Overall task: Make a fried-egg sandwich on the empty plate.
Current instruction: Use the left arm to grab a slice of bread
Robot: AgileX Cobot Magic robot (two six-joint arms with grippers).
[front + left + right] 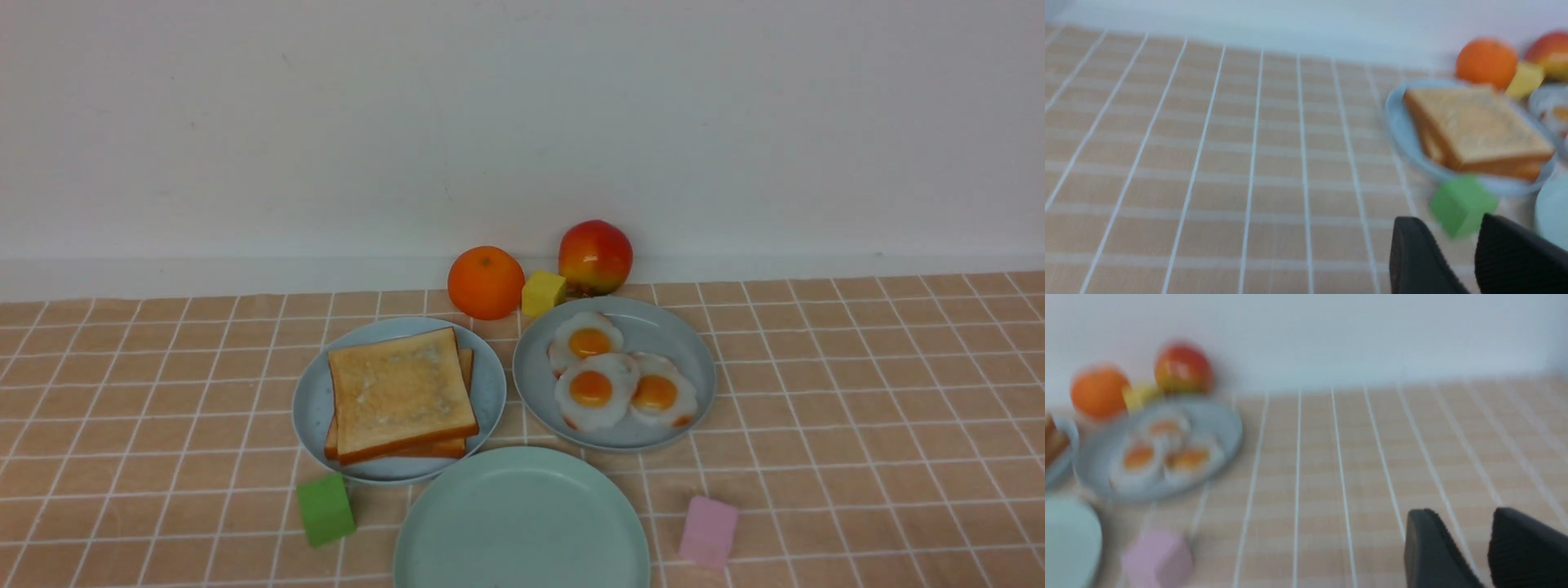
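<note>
Three glossy fried eggs (pixel 591 390) on round plate (pixel 671 328)

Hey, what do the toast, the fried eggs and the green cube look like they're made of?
Toast slices: likely soft foam or rubber, matte, with a thick, even, painted-looking crust. Fried eggs: probably moulded plastic or rubber, with smooth, slightly shiny yolks. Green cube: matte foam or painted wood, cannot tell which.

I see a matt, woven-looking tablecloth (pixel 857 367). The mint plate (pixel 522 523) reads as smooth, satin plastic. The toast (pixel 400 392) looks porous and foam-like. The eggs (pixel 592 388) and apple (pixel 595 255) are glossy. On the left gripper (pixel 1449 228), the black pads (pixel 1515 253) look ribbed, perhaps rubber, though that view is blurred.
</note>
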